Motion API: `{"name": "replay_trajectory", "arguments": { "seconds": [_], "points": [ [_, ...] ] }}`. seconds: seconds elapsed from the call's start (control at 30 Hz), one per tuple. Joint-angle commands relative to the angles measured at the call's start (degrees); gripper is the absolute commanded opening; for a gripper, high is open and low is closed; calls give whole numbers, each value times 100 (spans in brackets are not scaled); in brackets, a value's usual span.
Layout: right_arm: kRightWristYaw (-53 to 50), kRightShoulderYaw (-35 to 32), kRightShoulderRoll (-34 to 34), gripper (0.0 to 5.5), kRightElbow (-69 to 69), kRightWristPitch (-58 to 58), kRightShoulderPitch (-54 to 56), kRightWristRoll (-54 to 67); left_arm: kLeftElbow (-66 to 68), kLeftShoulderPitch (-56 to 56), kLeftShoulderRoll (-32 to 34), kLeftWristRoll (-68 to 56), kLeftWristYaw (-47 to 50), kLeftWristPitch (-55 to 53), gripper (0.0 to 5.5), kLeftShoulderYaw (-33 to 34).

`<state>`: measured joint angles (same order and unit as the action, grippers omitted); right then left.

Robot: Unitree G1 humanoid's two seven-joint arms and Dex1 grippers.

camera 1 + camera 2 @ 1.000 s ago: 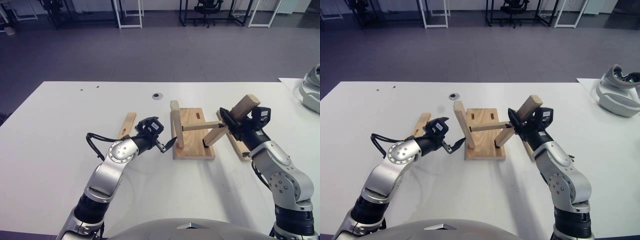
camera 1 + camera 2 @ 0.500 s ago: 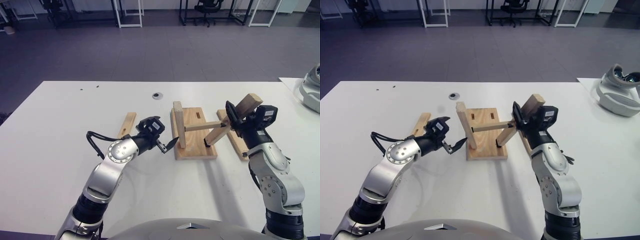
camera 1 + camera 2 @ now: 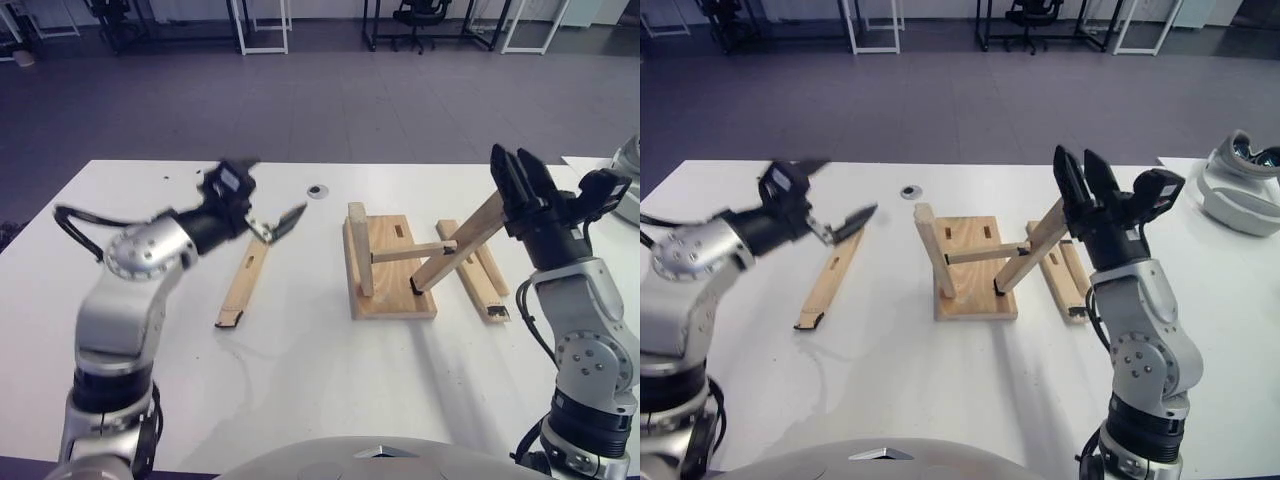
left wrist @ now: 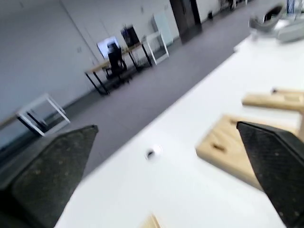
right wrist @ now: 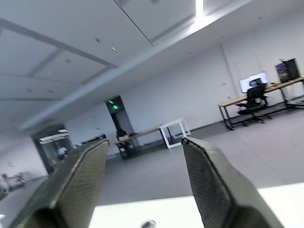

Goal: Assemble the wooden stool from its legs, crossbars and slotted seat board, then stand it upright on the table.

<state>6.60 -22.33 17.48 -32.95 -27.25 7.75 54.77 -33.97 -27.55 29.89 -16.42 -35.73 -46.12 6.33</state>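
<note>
Pale wood is all I am working with, and the half-built frame looks shaky. The seat board [image 3: 392, 292] lies flat in the middle of the desk [image 3: 330, 385], slots facing up. One upright leg [image 3: 358, 250] stands at its left edge, and a thin crossbar [image 3: 408, 251] runs right from it to a tilted leg [image 3: 455, 248]. That leg leans up and to the right, with its foot at the board's near right corner; I cannot tell whether the foot sits in a slot. My right fingers [image 3: 529, 178] are spread apart just above the leg's top end and grip nothing. My left fingers [image 3: 287, 218] are also apart and empty, raised over the desk well left of the board. As I judge it, only the crossbar joint holds the leaning leg. If I close on its tip off-centre or nudge it, it could swing and pull the crossbar out. It could also lever the upright leg over. Nothing steadies the board either, so a push could slide it across the desk. A loose leg [image 3: 243, 285] lies flat to the left, where my left arm could knock it, and spare pieces [image 3: 486, 290] lie just right of the board.
</note>
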Motion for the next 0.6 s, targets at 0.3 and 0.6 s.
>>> {"name": "replay_trajectory", "arguments": {
  "seconds": [0.3,0.6],
  "points": [
    [792,-493,969,287,1745,-590,805,854,3155,-3774,-871,-122,-1790,-525,540,-3492],
    [355,15,-143,287,1711,-536,600,1051,4335,-3603,-1360,351,-2141,-60,540,-4120]
  ]
}}
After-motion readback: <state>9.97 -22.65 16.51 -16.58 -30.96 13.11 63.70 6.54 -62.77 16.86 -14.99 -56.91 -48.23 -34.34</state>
